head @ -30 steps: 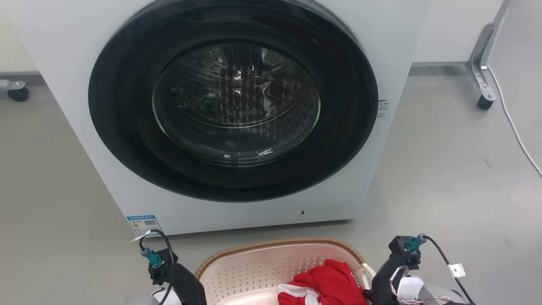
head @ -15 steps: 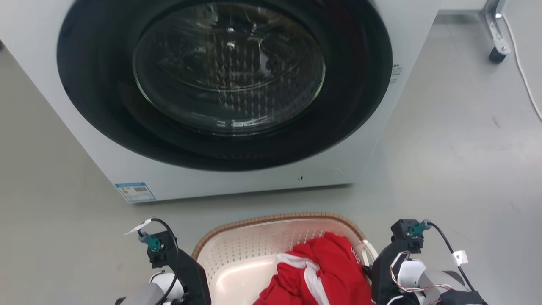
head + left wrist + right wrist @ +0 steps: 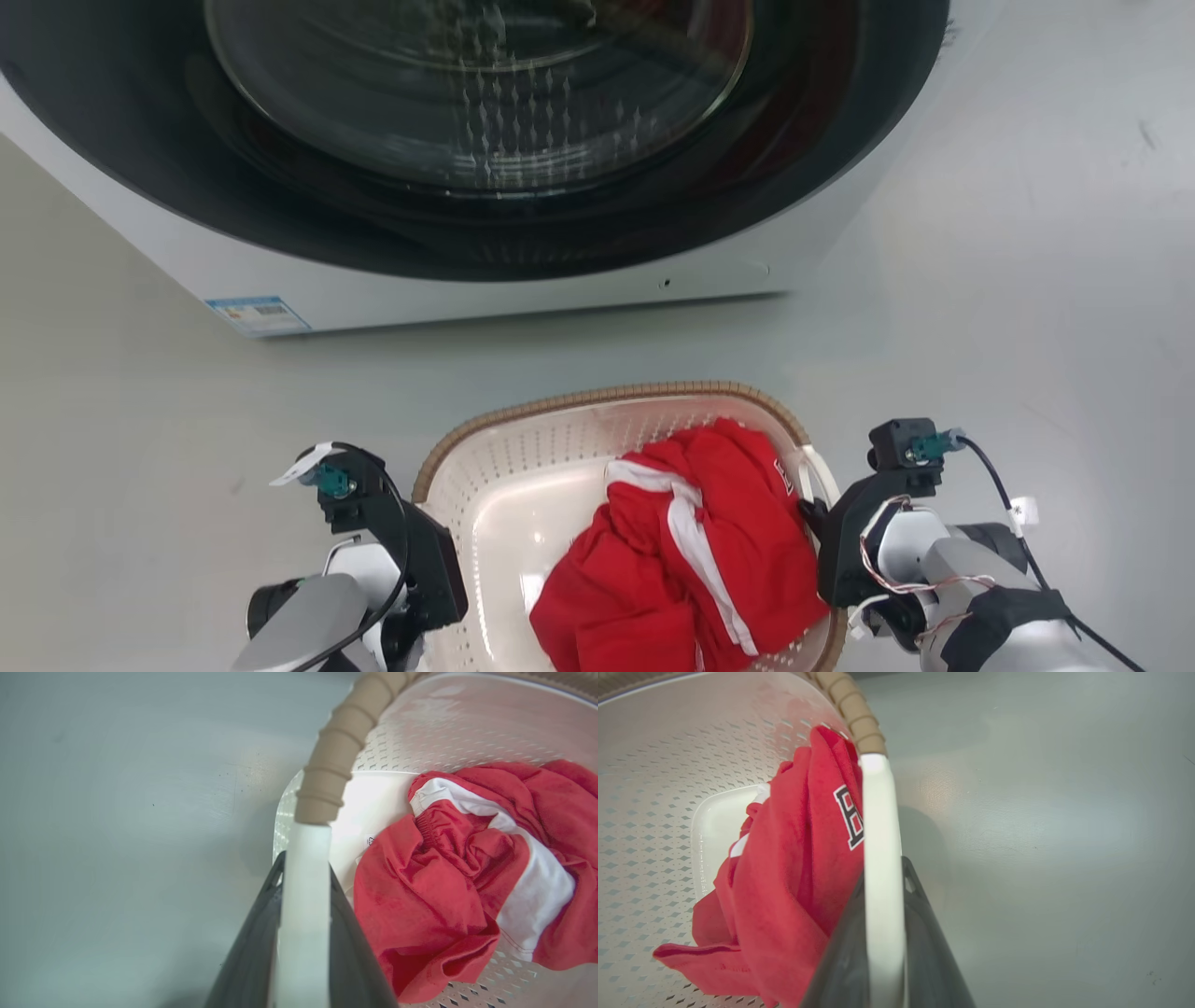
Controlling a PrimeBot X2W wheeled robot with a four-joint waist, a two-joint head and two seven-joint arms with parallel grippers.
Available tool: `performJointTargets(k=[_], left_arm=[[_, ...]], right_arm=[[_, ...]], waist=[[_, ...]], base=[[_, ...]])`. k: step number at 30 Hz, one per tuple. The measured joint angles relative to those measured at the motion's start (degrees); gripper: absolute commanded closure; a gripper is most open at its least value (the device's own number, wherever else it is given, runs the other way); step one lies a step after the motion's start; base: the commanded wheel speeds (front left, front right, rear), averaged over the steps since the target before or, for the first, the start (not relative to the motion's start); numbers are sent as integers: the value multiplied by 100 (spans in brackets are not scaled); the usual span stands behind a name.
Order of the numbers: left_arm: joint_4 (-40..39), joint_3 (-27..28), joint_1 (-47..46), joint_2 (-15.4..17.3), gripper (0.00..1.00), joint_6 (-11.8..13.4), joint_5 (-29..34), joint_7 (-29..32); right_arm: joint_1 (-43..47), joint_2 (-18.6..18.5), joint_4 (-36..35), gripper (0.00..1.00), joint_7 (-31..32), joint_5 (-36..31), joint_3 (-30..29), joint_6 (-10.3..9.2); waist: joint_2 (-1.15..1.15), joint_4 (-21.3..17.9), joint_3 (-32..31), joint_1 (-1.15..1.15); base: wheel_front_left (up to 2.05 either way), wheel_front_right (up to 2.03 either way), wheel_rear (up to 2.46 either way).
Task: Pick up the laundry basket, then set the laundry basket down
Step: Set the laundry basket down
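jaws of both arms grip the laundry basket (image 3: 597,392) by its white handles (image 3: 303,905), one each side.

Bright, even light from overhead. Reflections streak the washing machine door glass (image 3: 476,93); pale sheen lies on the floor (image 3: 1027,280). Wrist views: soft shadow on the floor beside the laundry basket (image 3: 444,732); near handle (image 3: 303,914) out of focus, rim (image 3: 336,756) bowed by the wide lens.
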Motion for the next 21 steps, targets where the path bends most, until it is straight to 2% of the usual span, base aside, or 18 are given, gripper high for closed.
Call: performJointTargets(k=[21], left_arm=[[-104,0,-1029,67,100,0,338,-1109]], right_arm=[[-1000,-123,-115,100,-769,-348,104,-105]], waist=[[0,17,1723,0]], base=[[0,0,0]])
